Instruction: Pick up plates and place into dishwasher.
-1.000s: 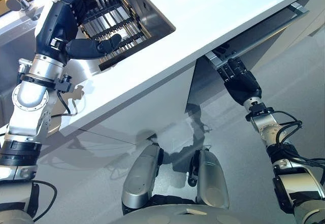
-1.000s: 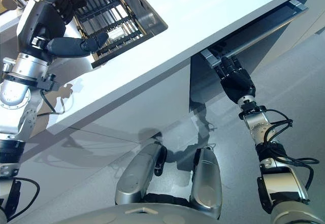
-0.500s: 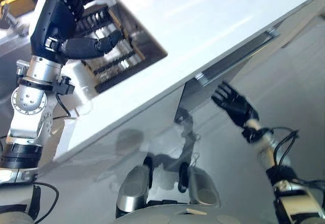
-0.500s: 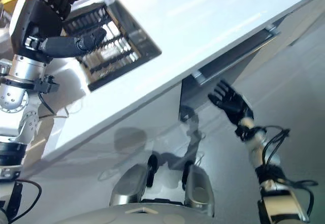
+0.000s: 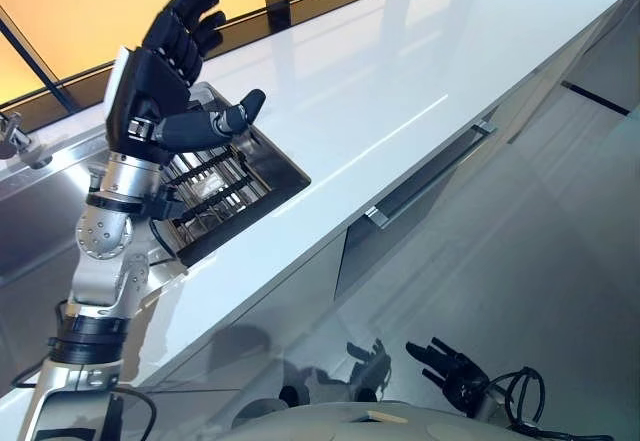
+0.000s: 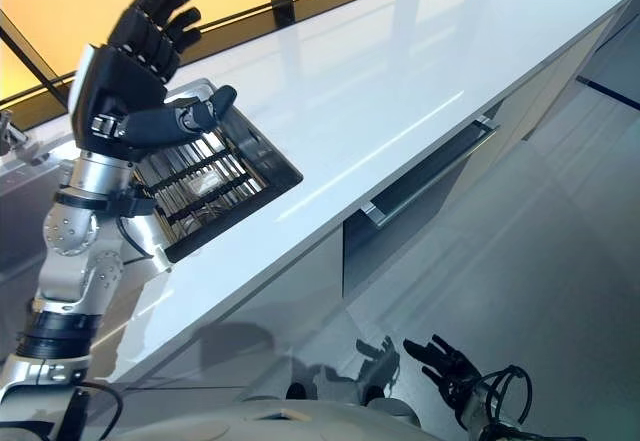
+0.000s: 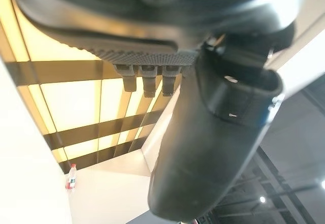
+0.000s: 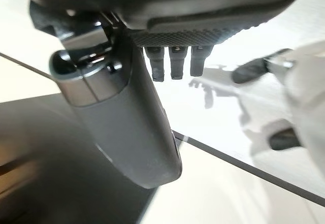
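The left hand (image 5: pixel 160 71) is raised above the counter with its fingers (image 5: pixel 190 16) straight and spread apart, the thumb (image 5: pixel 215 123) standing out sideways; nothing is held in it. Just below the thumb and the palm lies a sunken steel basin with a dish rack (image 5: pixel 215 186) of dark bars set in it. What lies between the bars cannot be made out, so no plate can be told for certain. Beyond the fingertips runs a row of amber-lit window panels (image 5: pixel 90 1) with dark frames.

Outward from the rack, the white countertop (image 5: pixel 400 71) stretches away, glossy and bare. Under its front edge a drawer-like dishwasher front (image 5: pixel 430 176) stands shut, with a long metal handle (image 6: pixel 430 176) along its top.

The right hand (image 6: pixel 445 366) hangs low over the pale floor (image 5: pixel 560 261), well apart from the counter and from the dishwasher front. Its fingers (image 6: pixel 425 349) are splayed and relaxed, gripping nothing. In its wrist view the thumb (image 8: pixel 129 132) and short fingertips show over the floor.
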`<state>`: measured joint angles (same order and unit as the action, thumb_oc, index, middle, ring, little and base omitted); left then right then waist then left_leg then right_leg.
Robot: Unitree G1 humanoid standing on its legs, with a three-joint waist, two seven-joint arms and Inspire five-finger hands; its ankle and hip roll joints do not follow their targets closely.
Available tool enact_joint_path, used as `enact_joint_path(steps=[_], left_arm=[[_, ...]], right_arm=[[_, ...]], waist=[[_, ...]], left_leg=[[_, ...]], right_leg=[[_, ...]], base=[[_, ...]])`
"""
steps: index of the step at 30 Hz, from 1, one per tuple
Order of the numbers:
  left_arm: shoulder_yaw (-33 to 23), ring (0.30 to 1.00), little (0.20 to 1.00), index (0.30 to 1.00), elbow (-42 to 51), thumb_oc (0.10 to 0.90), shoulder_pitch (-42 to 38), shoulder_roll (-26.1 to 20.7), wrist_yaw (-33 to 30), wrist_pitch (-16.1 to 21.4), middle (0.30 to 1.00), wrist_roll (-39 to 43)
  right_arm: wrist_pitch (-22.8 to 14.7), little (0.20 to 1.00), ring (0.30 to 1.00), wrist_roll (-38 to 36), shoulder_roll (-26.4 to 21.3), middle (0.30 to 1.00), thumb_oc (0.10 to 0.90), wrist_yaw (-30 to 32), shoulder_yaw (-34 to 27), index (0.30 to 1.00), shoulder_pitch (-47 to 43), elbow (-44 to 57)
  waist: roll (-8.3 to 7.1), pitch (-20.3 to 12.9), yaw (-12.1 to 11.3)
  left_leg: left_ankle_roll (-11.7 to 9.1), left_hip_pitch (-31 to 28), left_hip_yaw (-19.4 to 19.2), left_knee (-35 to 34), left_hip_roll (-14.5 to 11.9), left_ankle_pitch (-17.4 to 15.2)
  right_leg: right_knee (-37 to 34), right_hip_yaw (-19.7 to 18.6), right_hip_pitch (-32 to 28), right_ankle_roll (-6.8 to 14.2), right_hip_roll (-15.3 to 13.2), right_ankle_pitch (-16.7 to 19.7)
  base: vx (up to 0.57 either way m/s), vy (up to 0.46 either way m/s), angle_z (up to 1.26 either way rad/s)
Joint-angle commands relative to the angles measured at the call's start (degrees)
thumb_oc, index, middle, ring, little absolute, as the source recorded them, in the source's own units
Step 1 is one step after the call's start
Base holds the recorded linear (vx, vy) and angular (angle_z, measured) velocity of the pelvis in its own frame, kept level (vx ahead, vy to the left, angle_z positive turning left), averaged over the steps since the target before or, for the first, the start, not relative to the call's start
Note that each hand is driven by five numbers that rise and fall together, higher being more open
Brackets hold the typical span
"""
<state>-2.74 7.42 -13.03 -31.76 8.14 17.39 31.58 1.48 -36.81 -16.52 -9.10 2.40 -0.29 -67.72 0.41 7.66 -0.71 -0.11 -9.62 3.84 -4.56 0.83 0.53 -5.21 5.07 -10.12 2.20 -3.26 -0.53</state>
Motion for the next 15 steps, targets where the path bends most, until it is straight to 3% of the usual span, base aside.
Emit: enact_joint_path(steps=[1,7,11,15], left_arm=[[-1.66,0.9,0.9,0.9,3.79,0.8,0.18,-0.05,3.26,0.46,0.9,4.14],[1.83,0.9,0.9,0.9,5.41,0.8,1.62,3.55,7.1,-3.1,0.9,7.24],[3.43,0.9,0.9,0.9,4.48,0.8,2.13,4.12,12.02,-7.61,0.9,10.27],[13.51,0.9,0.9,0.9,3.11,0.8,3.69,4.77,25.63,-20.56,0.9,15.44]], right_arm=[[0.47,0.9,0.9,-0.74,0.14,0.9,0.8,-2.27,0.54,0.9,-1.87,-3.4],[2.52,0.9,0.9,-0.22,2.5,0.9,0.8,-2.79,2.75,0.9,-2.26,-7.41],[3.05,0.9,0.9,-0.29,3.08,0.9,0.8,-3.16,3.74,0.9,-2.55,-7.39],[4.68,0.9,0.9,0.95,2.85,0.9,0.8,-2.86,5.44,0.9,-3.78,-7.72]], waist=[[-0.16,-5.01,-1.55],[0.51,-5.44,-2.46],[0.74,-5.55,-2.63],[1.55,-5.34,-2.39]], left_leg=[[1.35,4.8,0.12,-0.44,2.01,1.01],[1.59,4.65,0.56,-0.44,2.19,1.02],[1.66,4.57,0.58,-0.44,2.22,1.0],[1.89,4.33,0.33,-0.44,2.35,1.06]], right_leg=[[0.21,-1.11,4.36,-0.89,2.81,3.7],[0.21,-0.77,4.13,-0.92,2.78,3.74],[0.21,-0.7,4.12,-0.9,2.72,3.84],[0.21,-0.82,4.3,-0.68,2.75,4.42]], base=[[0.03,0.006,0.1],[0.02,0.01,0.09],[0.01,0.002,0.03],[0.0,0.018,0.03]])
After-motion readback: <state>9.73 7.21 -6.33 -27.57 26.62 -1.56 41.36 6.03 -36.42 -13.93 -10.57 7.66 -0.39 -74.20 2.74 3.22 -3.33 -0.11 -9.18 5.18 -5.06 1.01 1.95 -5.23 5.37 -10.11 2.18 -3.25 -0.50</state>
